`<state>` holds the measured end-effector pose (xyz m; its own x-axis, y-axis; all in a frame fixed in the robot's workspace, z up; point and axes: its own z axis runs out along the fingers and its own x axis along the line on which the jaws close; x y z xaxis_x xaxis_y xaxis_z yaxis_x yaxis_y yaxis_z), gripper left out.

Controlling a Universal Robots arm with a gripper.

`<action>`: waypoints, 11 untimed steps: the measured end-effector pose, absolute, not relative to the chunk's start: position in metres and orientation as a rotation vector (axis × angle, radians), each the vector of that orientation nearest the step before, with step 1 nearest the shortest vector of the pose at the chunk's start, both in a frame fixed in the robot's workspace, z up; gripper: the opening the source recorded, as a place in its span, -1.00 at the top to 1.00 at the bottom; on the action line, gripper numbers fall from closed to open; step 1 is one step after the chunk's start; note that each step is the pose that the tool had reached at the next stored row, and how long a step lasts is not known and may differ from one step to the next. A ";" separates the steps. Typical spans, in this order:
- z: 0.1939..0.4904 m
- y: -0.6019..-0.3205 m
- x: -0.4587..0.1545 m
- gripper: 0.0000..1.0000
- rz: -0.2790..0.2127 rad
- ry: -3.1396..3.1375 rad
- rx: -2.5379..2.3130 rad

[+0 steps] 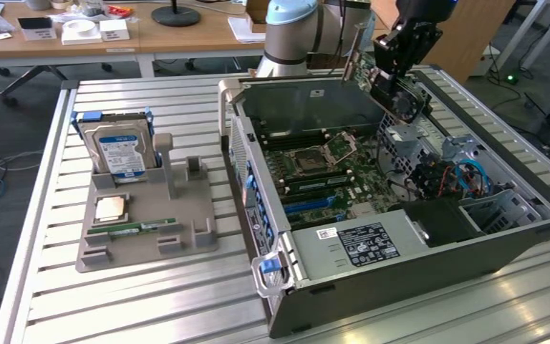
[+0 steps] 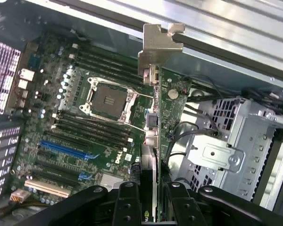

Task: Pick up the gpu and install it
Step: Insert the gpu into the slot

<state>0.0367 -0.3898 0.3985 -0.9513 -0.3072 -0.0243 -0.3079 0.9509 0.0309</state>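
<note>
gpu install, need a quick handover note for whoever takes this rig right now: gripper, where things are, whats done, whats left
Gripper: shut on the gpu, card held edge-on.
Where: the gpu hangs in the air over the open computer case, with the motherboard below it. The hard drive and RAM stick sit in the grey holder at the exterior view's left.
Done: gpu picked up and brought to the case.
Left: the gpu is in no slot yet, so it has not been seated.
</note>
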 end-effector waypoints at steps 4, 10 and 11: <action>0.398 -0.390 0.037 0.47 0.055 3.065 -0.599; 0.397 -0.390 0.037 0.47 0.056 3.030 -0.766; 0.397 -0.390 0.037 0.47 0.056 3.023 -0.793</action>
<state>0.0367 -0.3898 0.3973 -0.8710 -0.4906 -0.0243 -0.4912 0.8705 0.0309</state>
